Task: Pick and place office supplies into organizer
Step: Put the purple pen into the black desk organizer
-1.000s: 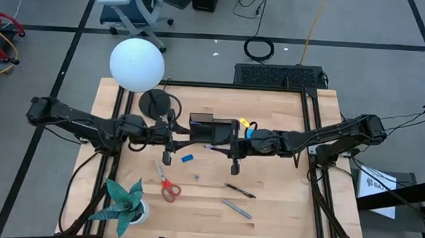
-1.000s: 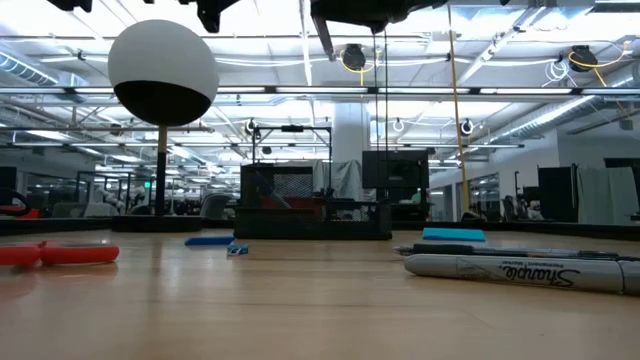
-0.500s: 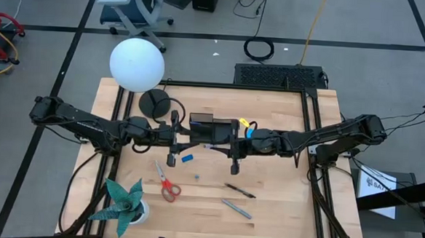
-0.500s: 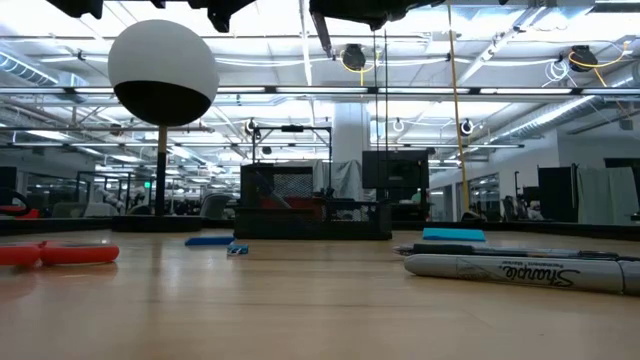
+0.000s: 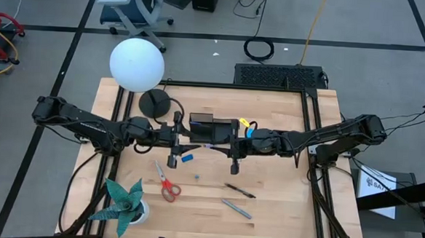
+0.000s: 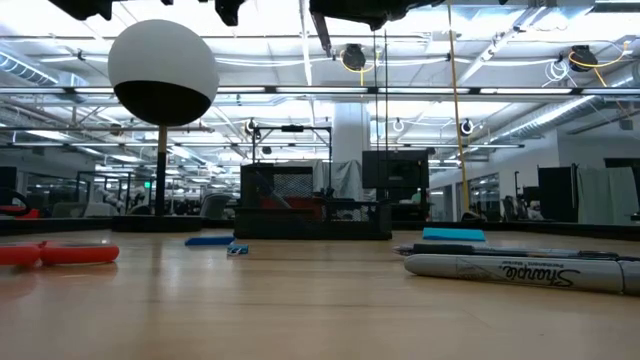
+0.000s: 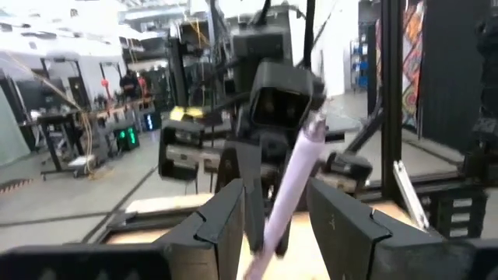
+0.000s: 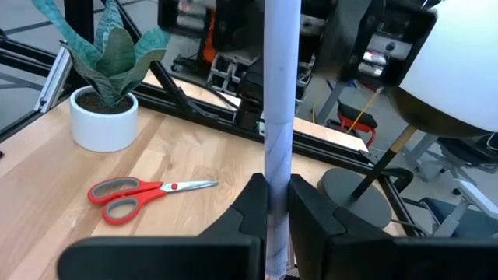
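High view: you are looking down on both arms meeting over the middle of the bench (image 5: 281, 203), just in front of the black organizer (image 5: 201, 121).
Right gripper: in the right wrist view, the right gripper (image 8: 278, 194) is clamping its jaws on an upright lavender pen (image 8: 280, 93); you are seeing the barrel running up between the two fingers.
Left gripper: in the left wrist view, the left gripper (image 7: 274, 204) is facing the right arm with its jaws standing apart, one on either side of the same pen; you are seeing space beside the barrel, so it is not squeezing it.
Pen position: the lavender pen is hanging in the air between the two grippers, clear of the bench and outside the organizer.
Organizer: it is sitting toward the back of the bench, near the round black lamp base (image 5: 155, 103), with the white lamp globe (image 5: 137, 64) showing beyond the base.
Scissors: the red-handled scissors (image 5: 167, 182) are lying flat on the wood, toward the front on the left arm's side, near the green paper plant (image 5: 124, 202) in its white pot.
Blue items: a bright blue pad (image 5: 187, 158) is lying below the left gripper, and you are finding a tiny blue block (image 5: 197, 176) just in front of it.
Other pens: a dark pen (image 5: 239, 190) and a grey marker (image 5: 235, 208) are lying near each other on the right arm's side, both still on the bench.
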Available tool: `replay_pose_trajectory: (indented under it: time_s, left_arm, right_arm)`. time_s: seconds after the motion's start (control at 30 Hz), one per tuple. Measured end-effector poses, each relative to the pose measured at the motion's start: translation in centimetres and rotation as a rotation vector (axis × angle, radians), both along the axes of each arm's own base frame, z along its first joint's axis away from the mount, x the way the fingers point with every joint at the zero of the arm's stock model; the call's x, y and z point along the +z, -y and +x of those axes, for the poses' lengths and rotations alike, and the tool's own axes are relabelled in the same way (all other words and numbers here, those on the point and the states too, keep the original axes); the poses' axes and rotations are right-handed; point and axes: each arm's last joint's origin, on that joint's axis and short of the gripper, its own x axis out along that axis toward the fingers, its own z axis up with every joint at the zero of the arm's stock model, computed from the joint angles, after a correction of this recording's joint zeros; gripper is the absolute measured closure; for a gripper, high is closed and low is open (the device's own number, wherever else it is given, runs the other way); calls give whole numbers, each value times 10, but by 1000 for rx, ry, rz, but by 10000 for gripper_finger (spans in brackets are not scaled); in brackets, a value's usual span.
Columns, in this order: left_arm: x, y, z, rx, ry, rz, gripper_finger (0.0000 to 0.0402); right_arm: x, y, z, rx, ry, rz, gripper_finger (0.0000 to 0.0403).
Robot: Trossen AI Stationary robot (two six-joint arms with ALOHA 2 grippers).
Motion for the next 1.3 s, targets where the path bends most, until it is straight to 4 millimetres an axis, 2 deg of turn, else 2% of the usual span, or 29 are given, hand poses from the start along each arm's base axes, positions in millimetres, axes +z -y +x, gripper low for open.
replay_pose_trajectory:
  time_s: [0.6,0.9,1.13,1.3]
  left_arm:
    - [-1,1,3,-26,22,-4,254]
    - [-1,4,22,-44,-4,4,254]
    - [-2,7,48,-41,-17,9,254]
    - [-3,8,54,-35,-29,31,254]
  right_arm:
    - [0,0,0,0,4,2,381]
    - [0,0,0,0,1,2,381]
    - [0,0,0,0,-2,2,381]
    - [0,0,0,0,-4,1,381]
